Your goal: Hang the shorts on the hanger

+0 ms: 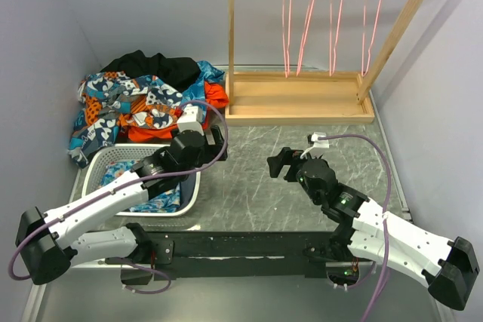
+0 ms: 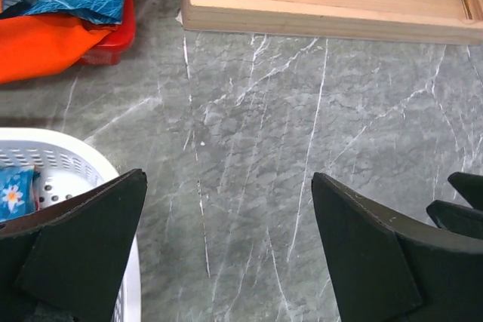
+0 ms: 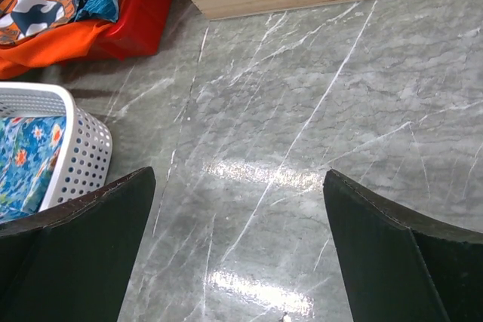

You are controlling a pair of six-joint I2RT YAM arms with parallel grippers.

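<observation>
At the far left the shorts lie heaped among other clothes behind the white laundry basket, untouched. I'd judge nobody has reached for them yet. The left gripper hovers beside the basket, jaws spread and empty. The right gripper gapes likewise over bare tabletop. A pink hanger hangs with three others on the wooden rack, back right. The grey marbled table is glossy, and pale walls close in.

Pale lilac-grey walls enclose a grey, white-veined tabletop, perhaps marble-patterned laminate. A light wooden rack stands at the back; glare streaks the surface.
</observation>
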